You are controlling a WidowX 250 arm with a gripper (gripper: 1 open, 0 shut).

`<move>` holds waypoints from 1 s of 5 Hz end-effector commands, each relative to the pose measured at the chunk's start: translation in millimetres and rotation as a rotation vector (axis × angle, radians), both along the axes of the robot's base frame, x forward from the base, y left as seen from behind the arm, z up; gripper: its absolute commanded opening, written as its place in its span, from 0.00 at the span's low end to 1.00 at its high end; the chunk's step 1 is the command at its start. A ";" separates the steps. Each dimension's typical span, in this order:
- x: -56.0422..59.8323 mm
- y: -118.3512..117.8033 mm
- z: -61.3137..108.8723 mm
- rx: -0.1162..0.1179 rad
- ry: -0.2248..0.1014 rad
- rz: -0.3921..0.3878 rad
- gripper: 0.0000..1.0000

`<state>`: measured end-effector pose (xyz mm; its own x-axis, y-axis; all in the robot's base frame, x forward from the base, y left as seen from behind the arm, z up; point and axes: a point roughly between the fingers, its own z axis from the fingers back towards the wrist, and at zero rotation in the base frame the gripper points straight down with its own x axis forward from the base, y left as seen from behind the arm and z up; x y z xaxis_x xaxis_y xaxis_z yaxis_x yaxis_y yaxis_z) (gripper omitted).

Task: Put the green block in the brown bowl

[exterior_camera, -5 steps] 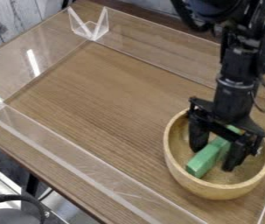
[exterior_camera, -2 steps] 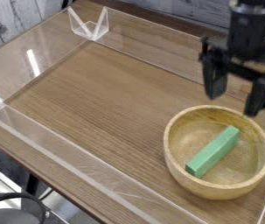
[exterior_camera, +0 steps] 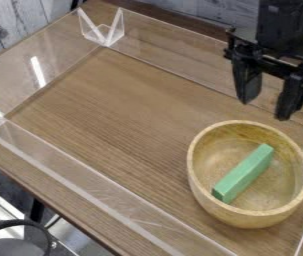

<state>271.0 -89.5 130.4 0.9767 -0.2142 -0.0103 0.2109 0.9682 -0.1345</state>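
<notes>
Small mint-green bar block (exterior_camera: 243, 173) lies in round tan wooden bowl (exterior_camera: 198, 180). Looks light, stiff, not breaky; best pinch: middle, long sides. Black gripper (exterior_camera: 266, 98) above: fingers apart, holding nothing.

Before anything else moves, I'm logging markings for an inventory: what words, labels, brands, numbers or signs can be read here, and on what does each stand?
None can be read in this view.
Green block: plain, no marking seen.
Brown bowl: no lettering seen.
Gripper: dark and small in the picture, no text can be made out.
Wooden table: no lettering seen.
</notes>
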 end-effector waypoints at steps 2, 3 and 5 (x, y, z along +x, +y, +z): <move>0.6 0.4 -7.4 0.002 -0.013 -0.006 0.00; 1.6 4.3 -8.5 0.003 -0.011 0.003 0.00; 3.4 12.0 -11.4 0.006 -0.005 0.021 0.00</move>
